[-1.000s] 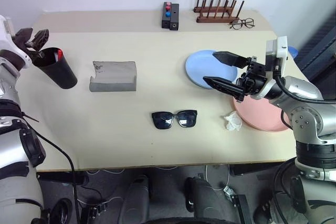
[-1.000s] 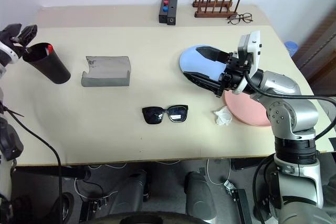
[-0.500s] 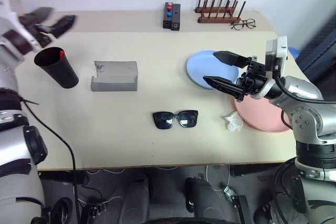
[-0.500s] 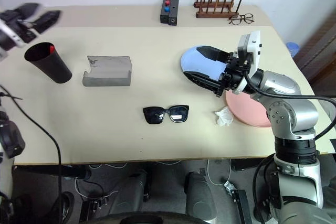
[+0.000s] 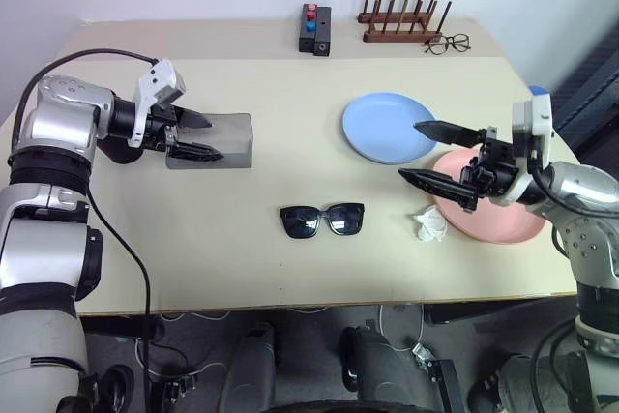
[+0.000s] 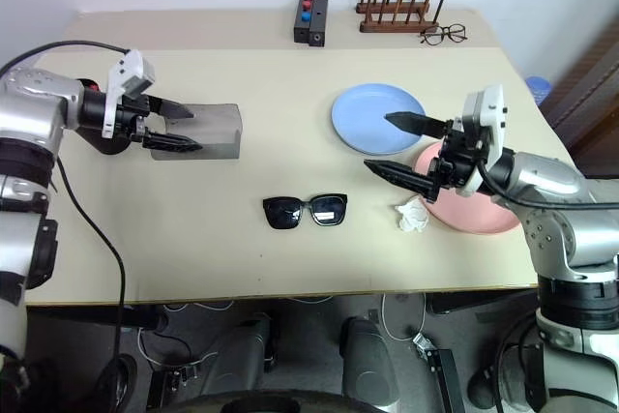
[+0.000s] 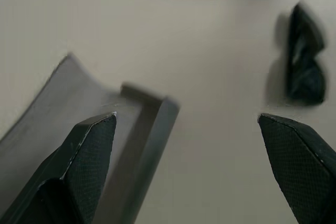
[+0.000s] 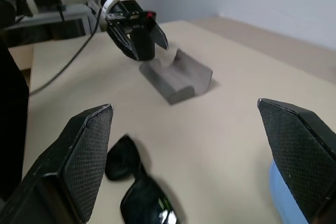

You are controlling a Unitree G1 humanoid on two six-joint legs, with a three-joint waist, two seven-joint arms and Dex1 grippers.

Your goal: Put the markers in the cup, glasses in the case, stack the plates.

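Observation:
My left gripper (image 5: pixel 213 139) is open, its fingers reaching over the left part of the grey case (image 5: pixel 227 137), whose top flap stands up. The black cup (image 8: pixel 143 43) stands just behind that arm, and a marker's red cap (image 8: pixel 150 13) peeks over its rim. The black sunglasses (image 5: pixel 322 220) lie folded at the table's middle front. My right gripper (image 5: pixel 411 150) is open and empty, hovering between the light blue plate (image 5: pixel 387 128) and the salmon pink plate (image 5: pixel 503 224), which lie side by side.
A crumpled white scrap (image 5: pixel 427 224) lies beside the pink plate. At the back stand a wooden peg rack (image 5: pixel 398 16), clear-lens spectacles (image 5: pixel 445 44) and a black box with red and blue buttons (image 5: pixel 314 28).
My left arm swung from the cup rightward and down to the case, its jaws spreading wider. My right gripper drew back rightward, off the blue plate toward the pink one.

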